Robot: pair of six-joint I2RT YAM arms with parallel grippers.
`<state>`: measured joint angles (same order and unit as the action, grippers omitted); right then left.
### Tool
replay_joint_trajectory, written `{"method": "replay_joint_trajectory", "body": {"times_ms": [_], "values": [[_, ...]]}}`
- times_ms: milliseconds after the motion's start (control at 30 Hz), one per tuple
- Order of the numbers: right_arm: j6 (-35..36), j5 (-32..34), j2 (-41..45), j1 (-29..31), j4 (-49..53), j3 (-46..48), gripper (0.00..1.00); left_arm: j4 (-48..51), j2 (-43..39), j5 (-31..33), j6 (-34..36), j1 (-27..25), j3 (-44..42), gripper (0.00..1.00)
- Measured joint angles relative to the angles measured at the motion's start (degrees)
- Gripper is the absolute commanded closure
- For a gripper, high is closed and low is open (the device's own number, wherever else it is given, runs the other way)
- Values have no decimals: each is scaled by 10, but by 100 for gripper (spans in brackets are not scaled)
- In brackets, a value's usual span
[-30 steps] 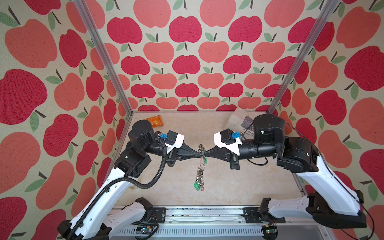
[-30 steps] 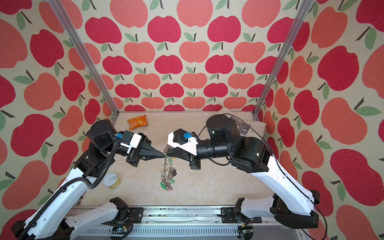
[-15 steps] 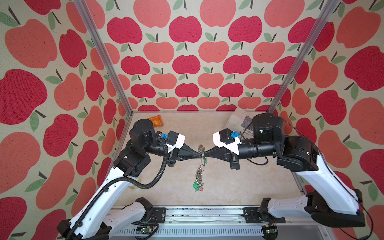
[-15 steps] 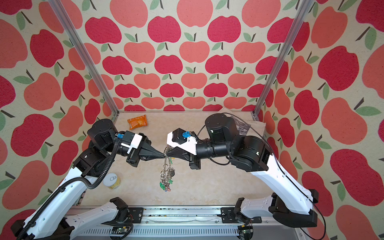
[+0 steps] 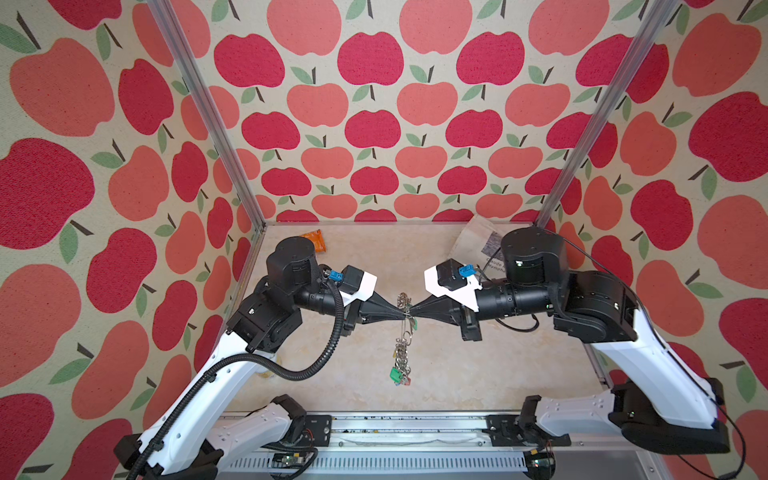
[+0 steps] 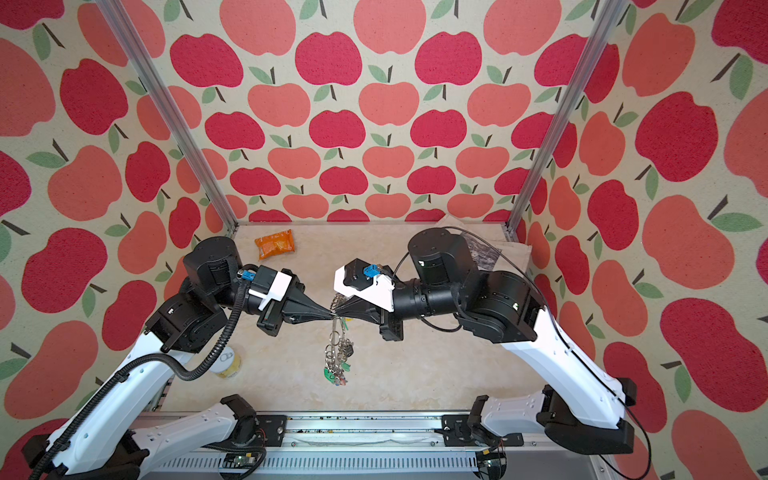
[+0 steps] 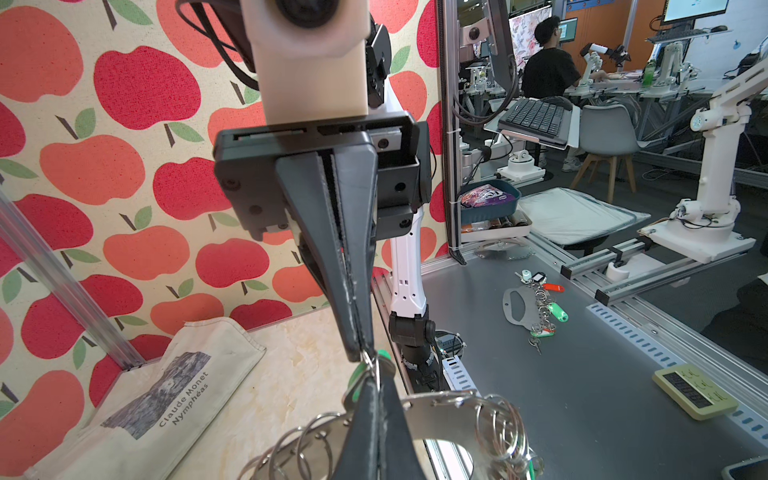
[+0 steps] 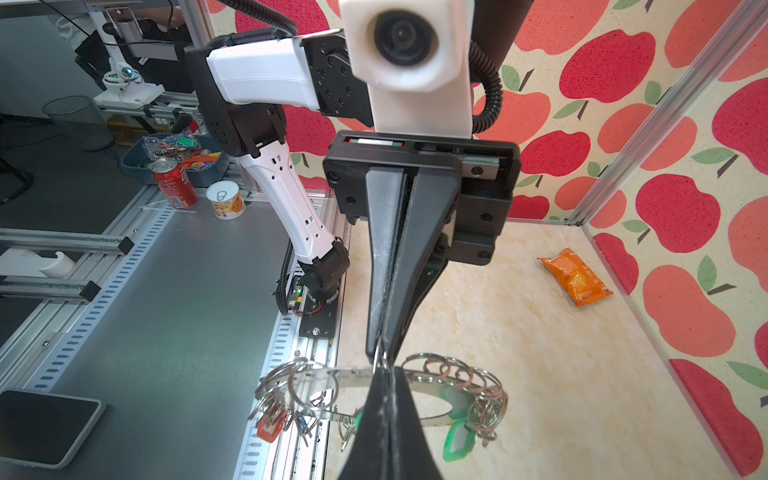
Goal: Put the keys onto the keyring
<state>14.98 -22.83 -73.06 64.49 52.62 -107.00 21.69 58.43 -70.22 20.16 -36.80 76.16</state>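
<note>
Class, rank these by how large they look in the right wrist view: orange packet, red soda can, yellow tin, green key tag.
1. orange packet
2. red soda can
3. yellow tin and green key tag: too alike to rank; the tag hangs nearest the camera.

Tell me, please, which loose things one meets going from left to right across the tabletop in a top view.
yellow can → orange packet → keyring with its keys → cloth bag
</note>
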Motion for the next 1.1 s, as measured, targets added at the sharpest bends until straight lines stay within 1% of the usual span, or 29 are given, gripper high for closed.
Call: {"method": "replay_joint_trajectory", "body": {"times_ms": [467, 800, 1100], "values": [[-4, 4, -10, 0, 13, -10, 100, 56, 4, 33, 50, -15, 18, 100], [-15, 14, -30, 0, 31, -36, 100, 60, -16, 79, 56, -17, 13, 100], [-16, 27, -44, 0, 57, -59, 100, 60, -19, 98, 66, -20, 8, 100]]}}
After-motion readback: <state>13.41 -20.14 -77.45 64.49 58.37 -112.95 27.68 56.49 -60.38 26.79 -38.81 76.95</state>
